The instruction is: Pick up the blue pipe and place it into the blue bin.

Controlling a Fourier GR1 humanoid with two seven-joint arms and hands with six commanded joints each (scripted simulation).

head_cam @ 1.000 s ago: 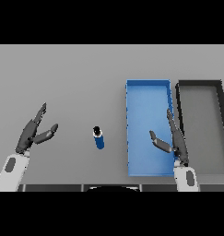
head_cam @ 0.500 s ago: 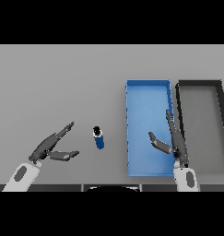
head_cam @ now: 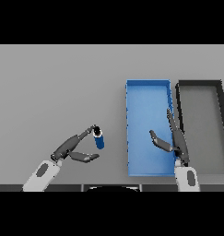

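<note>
The pipe (head_cam: 99, 138) stands on the table (head_cam: 62, 83) a short way left of the blue bin (head_cam: 148, 92), its dark end up and tilted slightly away from the bin. The left hand (head_cam: 69, 148) reaches toward it from the side away from the bin, fingers stretched out nearly straight with their tips at or just touching the pipe's top, thumb spread below and apart from the pipe; it grips nothing yet. This looks like the approach before a grasp, the open span set so that fingers and thumb can close on the pipe from either side.

The right hand (head_cam: 174, 140) hangs over the bin's right wall, fingers relaxed and thumb out, holding nothing, seemingly idle.

A dark grey bin (head_cam: 198, 84) sits just right of the blue bin, almost touching it. Both bins hold nothing. The table is plain, flat grey, with nothing of the room visible beyond it
</note>
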